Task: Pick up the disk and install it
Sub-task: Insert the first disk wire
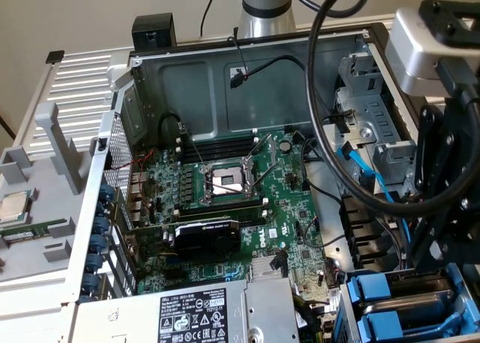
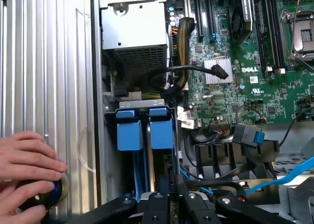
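Observation:
The disk [image 2: 162,131] stands edge-on in the drive bay at the case's corner. Its blue carrier end faces the wrist camera and its thin body runs back toward my gripper [image 2: 171,200]. The jaws stand close together. A second blue-carrier drive [image 2: 130,131] sits right beside it in the same bay. In the exterior view my gripper [image 1: 450,245] hangs over the drive bay [image 1: 352,313] at the lower right, where the blue carriers show.
A person's hand [image 2: 27,155] rests on a black round knob [image 2: 46,194] on the ribbed case panel. The open case holds a green motherboard [image 1: 292,230], an empty CPU socket [image 1: 225,179], a power supply [image 1: 195,313] and loose black and blue cables [image 1: 352,159]. A CPU chip [image 1: 15,206] lies outside.

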Available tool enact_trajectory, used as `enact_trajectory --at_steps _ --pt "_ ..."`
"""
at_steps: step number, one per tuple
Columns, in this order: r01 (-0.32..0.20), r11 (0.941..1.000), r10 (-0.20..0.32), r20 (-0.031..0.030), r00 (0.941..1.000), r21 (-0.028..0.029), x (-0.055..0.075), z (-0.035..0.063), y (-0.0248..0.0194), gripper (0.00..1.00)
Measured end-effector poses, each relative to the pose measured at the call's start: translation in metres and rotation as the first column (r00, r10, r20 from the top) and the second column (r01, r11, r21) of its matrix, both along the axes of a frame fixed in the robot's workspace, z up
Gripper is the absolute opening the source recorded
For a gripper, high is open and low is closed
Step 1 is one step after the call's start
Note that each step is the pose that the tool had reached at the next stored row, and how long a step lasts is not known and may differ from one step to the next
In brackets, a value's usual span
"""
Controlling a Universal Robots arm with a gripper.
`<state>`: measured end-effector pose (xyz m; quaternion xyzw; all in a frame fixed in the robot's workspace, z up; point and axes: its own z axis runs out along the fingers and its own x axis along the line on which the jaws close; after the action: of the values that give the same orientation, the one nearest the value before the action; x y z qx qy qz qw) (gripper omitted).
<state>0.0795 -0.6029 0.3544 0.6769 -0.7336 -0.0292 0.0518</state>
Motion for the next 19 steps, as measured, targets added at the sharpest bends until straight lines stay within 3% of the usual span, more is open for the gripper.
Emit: enact_trajectory --at_steps 8,19 --pt "-0.039 0.9991 0.039 0.0003 0.9993 0.0197 0.0000 0.0000 -0.0016 0.17" --pt "-0.043 0.9988 0.043 0.0034 0.9991 0.0220 0.0001 -0.0001 -0.0033 0.17"
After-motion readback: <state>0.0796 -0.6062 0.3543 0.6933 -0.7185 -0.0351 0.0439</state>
